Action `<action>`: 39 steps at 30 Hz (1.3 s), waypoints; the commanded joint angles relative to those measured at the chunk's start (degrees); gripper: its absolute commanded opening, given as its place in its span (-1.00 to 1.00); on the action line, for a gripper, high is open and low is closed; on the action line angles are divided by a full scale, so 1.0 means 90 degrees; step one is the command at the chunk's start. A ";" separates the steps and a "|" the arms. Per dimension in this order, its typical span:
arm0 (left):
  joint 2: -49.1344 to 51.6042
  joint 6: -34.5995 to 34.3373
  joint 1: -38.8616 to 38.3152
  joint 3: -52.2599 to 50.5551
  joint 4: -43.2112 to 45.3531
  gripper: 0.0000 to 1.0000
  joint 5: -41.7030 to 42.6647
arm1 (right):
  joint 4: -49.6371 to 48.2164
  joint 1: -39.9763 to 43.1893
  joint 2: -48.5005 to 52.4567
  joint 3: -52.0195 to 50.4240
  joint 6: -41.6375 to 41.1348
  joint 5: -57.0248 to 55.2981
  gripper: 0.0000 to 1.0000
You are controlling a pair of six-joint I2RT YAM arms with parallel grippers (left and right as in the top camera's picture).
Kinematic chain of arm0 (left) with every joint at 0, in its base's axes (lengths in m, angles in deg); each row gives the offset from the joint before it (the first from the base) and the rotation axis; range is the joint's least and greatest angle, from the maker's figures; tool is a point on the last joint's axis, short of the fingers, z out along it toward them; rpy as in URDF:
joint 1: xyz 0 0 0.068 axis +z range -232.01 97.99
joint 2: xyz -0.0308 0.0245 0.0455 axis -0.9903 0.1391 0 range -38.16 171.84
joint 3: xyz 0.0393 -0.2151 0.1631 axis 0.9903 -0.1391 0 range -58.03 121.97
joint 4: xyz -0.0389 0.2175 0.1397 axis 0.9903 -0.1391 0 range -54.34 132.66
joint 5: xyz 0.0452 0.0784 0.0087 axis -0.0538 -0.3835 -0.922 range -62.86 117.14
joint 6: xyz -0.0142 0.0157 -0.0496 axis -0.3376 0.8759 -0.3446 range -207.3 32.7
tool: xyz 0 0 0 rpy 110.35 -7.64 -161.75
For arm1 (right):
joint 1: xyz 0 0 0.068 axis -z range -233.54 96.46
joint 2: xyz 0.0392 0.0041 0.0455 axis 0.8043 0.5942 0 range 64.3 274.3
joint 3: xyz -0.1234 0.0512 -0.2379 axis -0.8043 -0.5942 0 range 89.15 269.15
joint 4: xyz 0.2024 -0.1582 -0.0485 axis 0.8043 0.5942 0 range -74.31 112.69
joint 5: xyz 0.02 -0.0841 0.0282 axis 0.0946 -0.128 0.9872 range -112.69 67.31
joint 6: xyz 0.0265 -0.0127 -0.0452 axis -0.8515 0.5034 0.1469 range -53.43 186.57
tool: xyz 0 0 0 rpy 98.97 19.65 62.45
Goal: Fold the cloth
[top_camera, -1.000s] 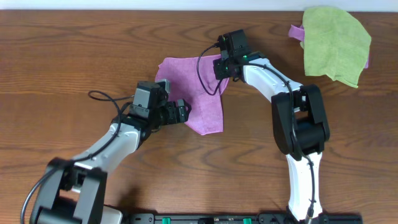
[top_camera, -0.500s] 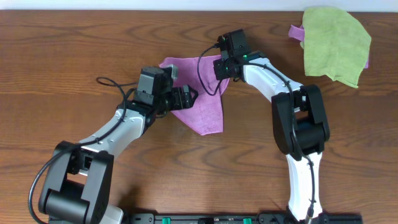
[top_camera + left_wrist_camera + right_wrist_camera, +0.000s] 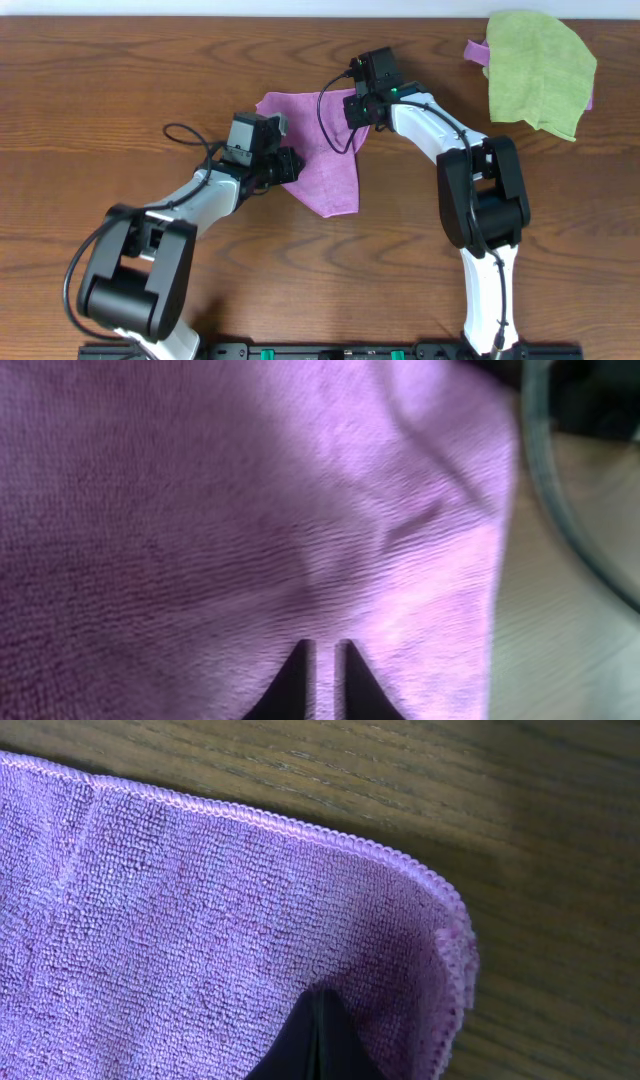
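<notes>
The purple cloth lies rumpled on the wooden table, roughly triangular, with one point toward the near edge. My left gripper sits at its left edge. In the left wrist view the cloth fills most of the frame, and the left gripper is shut with a thin strip of fabric pinched between its dark fingertips. My right gripper is at the cloth's far right corner. In the right wrist view it is shut on the cloth just inside the hemmed corner.
A larger lime-green cloth lies at the far right of the table, with bits of another purple fabric poking out from under it. Bare wooden table stretches to the left. A black cable loops over the cloth.
My left gripper moved away from the near edge onto the cloth's left edge and went from open to shut on the fabric. The right arm has not moved.
</notes>
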 commanded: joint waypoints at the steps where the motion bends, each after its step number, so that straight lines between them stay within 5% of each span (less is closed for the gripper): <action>1: 0.0284 0.0017 0.0010 0.0095 0.0000 -0.88 -0.0073 | 0.0143 0.0010 0.0257 -0.0022 0.0107 -0.0124 -0.98; 15: 0.0325 -0.0435 0.0010 0.0092 -0.1275 -0.88 -0.1341 | 0.0204 0.0012 0.0257 -0.0022 0.0107 -0.0296 -0.98; 30: 0.0325 0.0707 0.0010 0.0092 -0.2555 -0.88 -0.1654 | 0.0350 0.0420 0.0257 0.0401 0.0454 -0.1180 -0.98; 39: 0.0325 0.0843 0.0010 0.0092 -0.2317 -0.88 -0.1887 | 0.0792 0.0471 0.0257 0.1239 0.0896 -0.1243 -0.98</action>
